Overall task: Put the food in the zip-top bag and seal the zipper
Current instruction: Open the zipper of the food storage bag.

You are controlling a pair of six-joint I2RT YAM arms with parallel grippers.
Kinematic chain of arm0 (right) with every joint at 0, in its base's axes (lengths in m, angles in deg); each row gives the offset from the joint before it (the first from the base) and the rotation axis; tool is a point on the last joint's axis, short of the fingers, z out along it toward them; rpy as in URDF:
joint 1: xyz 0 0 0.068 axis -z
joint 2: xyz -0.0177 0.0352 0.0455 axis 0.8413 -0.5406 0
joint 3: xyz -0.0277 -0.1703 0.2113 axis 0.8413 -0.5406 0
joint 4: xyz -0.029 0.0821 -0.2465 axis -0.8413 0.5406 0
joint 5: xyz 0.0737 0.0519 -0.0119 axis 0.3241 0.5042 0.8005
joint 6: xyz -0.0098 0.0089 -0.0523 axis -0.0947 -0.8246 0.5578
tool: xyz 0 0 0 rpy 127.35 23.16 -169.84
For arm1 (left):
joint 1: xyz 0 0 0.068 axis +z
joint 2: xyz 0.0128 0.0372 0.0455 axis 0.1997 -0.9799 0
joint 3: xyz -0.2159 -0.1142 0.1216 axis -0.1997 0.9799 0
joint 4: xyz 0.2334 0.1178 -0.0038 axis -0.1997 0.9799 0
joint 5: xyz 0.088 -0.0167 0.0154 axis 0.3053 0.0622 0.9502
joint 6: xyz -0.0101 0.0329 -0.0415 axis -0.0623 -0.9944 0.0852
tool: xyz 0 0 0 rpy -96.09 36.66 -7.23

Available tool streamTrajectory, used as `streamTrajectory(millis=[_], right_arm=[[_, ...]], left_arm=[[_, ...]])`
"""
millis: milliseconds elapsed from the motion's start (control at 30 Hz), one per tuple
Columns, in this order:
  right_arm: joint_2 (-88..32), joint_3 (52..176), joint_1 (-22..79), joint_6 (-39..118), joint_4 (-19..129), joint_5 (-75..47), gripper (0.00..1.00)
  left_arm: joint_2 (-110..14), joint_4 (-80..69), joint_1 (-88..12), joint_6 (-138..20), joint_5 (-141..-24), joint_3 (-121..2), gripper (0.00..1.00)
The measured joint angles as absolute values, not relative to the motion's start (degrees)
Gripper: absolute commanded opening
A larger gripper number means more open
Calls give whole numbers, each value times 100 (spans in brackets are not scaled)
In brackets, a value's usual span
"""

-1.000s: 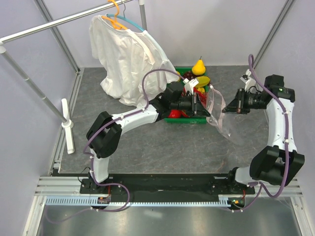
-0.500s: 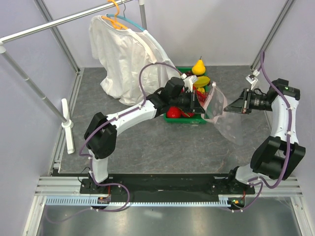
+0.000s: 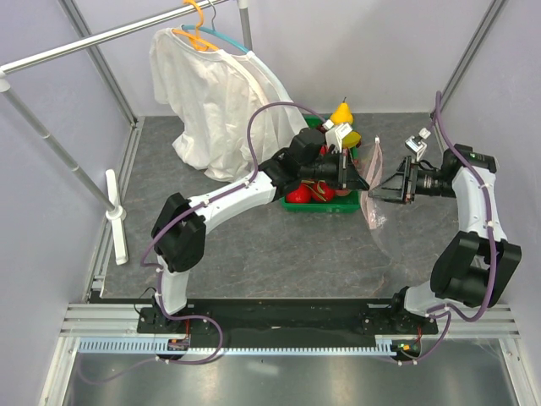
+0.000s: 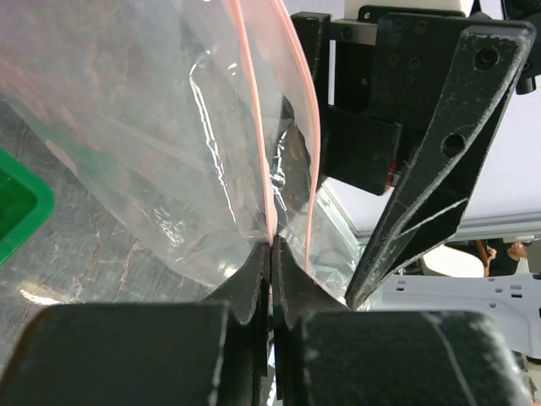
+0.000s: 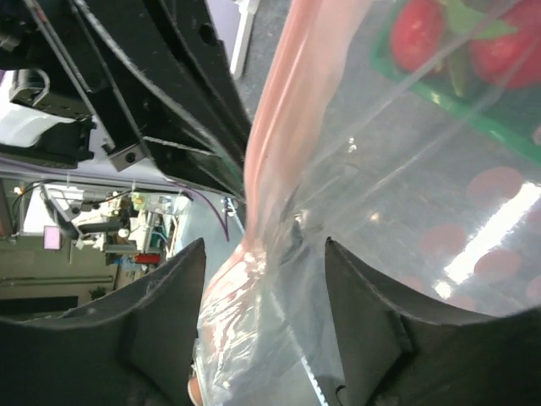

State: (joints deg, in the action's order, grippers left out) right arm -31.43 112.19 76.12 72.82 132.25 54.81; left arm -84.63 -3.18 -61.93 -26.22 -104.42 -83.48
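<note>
The left arm (image 3: 228, 196) reaches from its base far forward and to the right, with the elbow bent. Its wrist is turned so that the left hand (image 3: 357, 181) points to the right, above the surface (image 3: 279, 245). The two fingers (image 4: 249, 279) of this hand are pressed together and pinch the edge of the zip-top bag (image 4: 152, 127) between them. The right arm (image 3: 480, 211) rises from its base, bends at the elbow and turns to the left, so the right hand (image 3: 378, 189) faces the left hand, tip near tip. Its fingers (image 5: 161, 321) stand apart, one on each side of the bag's edge.
</note>
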Motion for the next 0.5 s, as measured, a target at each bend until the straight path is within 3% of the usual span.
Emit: streamTrajectory(millis=[367,500], right_arm=[[-3058,12655,7805,6104,12855,3571,85],[-3056,13606,7807,5636,12685,2935,83]], left_arm=[[-8463,-250,-6191,-2638,-10191,-8328,2],[-8476,458,-6248,-3040,-9684,-8617,2]])
